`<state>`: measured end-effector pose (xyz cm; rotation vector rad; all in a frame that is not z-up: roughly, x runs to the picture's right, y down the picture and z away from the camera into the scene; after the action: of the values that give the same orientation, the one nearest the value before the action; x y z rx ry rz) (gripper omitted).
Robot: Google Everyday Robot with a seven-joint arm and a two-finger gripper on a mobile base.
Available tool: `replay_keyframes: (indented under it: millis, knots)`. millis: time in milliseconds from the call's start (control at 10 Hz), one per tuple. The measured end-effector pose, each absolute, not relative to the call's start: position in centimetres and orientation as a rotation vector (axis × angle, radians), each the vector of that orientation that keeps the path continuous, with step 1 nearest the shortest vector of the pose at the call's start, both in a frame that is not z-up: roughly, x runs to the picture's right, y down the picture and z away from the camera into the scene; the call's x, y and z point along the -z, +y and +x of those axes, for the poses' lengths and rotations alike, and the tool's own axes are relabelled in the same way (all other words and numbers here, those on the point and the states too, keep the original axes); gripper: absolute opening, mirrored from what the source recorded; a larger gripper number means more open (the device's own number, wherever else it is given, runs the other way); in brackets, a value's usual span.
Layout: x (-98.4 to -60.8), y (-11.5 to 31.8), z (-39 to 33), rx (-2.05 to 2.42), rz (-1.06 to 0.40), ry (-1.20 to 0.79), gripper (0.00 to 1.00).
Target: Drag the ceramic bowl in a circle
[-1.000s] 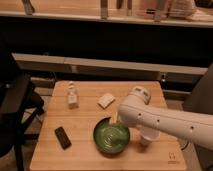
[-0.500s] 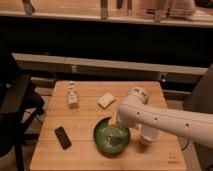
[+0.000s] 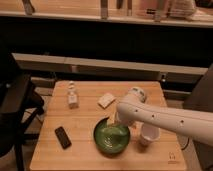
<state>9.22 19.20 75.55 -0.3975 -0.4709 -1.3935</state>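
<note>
Nearest the camera, the ceramic bowl [image 3: 111, 137] sits on the wooden counter [image 3: 80, 157], close to its front edge. A wide circle swept toward that edge could carry the bowl partly off the wood. A dark flat device [image 3: 62, 137] lies to the bowl's left, a little apart, and a sweep that way could shove it along.

The small white cup [image 3: 149, 134] stands just beside the bowl's right rim, under the arm. It looks like the likeliest casualty, because either the bowl or the forearm could knock it over as the circle begins.

The end effector [image 3: 118, 124] is at the bowl's far rim, low over the inside wall, with its jaws spread wide and nothing clamped between them. Whether a finger touches the glaze cannot be made out. On a glossy surface a finger pressing only lightly may skate, leaving the bowl behind, and pressing on the rim may tip it.

Farther back, a pale packet [image 3: 106, 100] and a small bottle [image 3: 73, 95] stand well clear.
</note>
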Motion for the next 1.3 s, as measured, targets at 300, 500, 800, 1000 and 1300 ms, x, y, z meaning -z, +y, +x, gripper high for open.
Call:
replay_keyframes:
  millis: [300,500,800,1000,1300]
  knots:
    - [-77.0,19.5,8.6,1.416,-0.397,-0.500,0.80]
    - [-77.8,19.5,8.5,1.428,-0.395,-0.513,0.80]
    - [-79.2,20.2,8.0,1.441,-0.405,-0.538,0.80]
    - [-80.0,20.7,7.6,1.452,-0.406,-0.553,0.80]
    - [-81.1,20.9,7.4,1.458,-0.410,-0.563,0.80]
